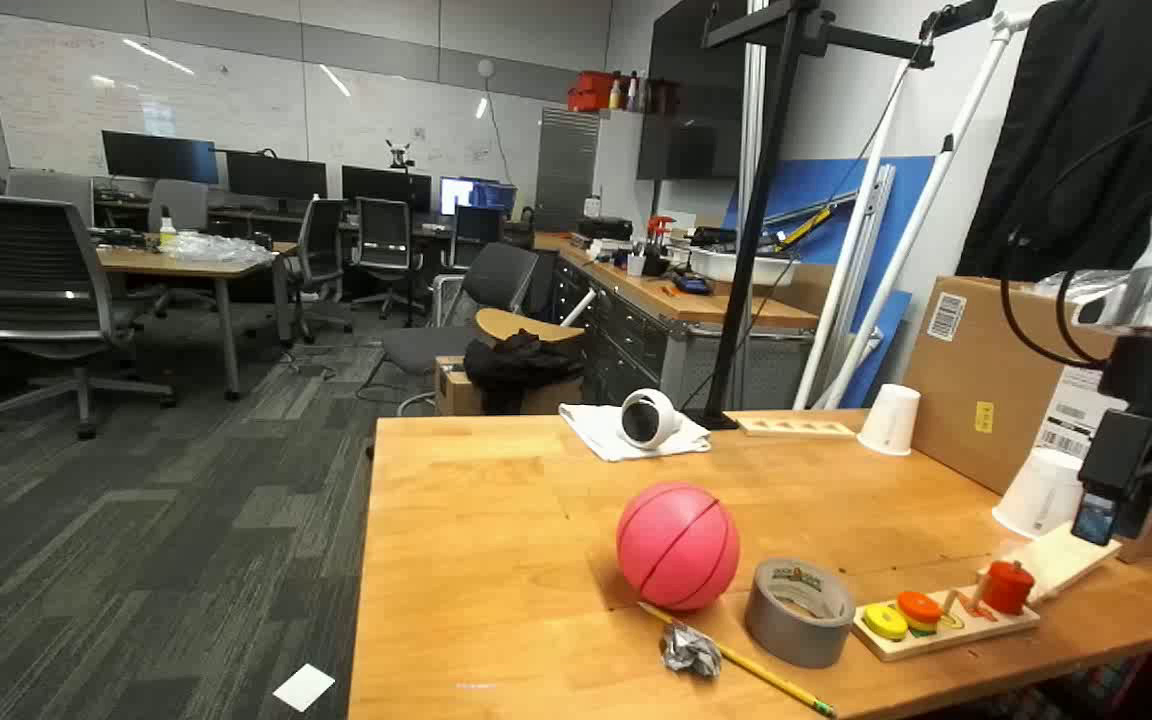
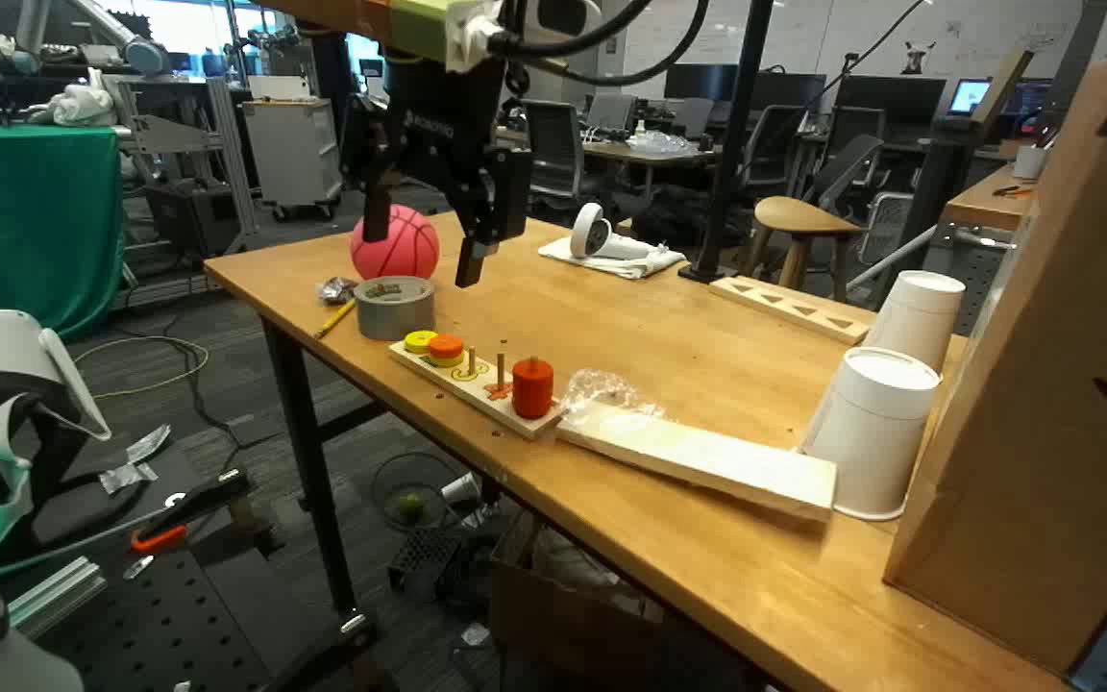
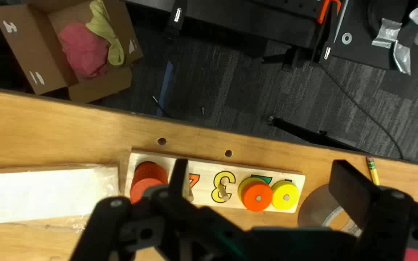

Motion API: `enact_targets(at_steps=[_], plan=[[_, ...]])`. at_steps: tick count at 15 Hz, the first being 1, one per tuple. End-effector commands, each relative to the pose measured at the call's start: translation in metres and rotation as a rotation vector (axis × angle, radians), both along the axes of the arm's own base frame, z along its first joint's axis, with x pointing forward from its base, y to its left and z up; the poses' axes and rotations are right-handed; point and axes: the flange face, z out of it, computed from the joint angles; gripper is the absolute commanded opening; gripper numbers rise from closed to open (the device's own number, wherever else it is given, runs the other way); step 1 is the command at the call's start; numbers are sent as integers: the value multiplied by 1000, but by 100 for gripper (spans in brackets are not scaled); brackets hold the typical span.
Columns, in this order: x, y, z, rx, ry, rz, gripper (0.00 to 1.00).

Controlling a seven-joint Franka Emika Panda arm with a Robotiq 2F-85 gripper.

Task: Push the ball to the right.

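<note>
The ball [image 2: 409,252] rests on the surface [image 2: 611,317], upper left in an exterior view, overlapped by the tool [image 2: 423,245], whose jaws stand apart, empty; but beside the pencil [image 1: 766,675], lower centre in an exterior view, the ball lies well left of the tool, a gap the overlap hides

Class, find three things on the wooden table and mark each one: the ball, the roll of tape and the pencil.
Ball [image 1: 678,546], in an exterior view: middle of its pink surface.
Roll of tape [image 2: 395,315], in an exterior view: grey outer wall.
Pencil [image 1: 774,679], in an exterior view: its yellow shaft.
</note>
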Motion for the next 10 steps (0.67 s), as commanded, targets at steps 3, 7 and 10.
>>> enact_targets(at_steps=[3,7,10], plan=[[2,-1,5,-2,-11,-1,100],[3,-1,6,-2,-12,-1,100],[3,-1,6,-2,-12,-1,100]])
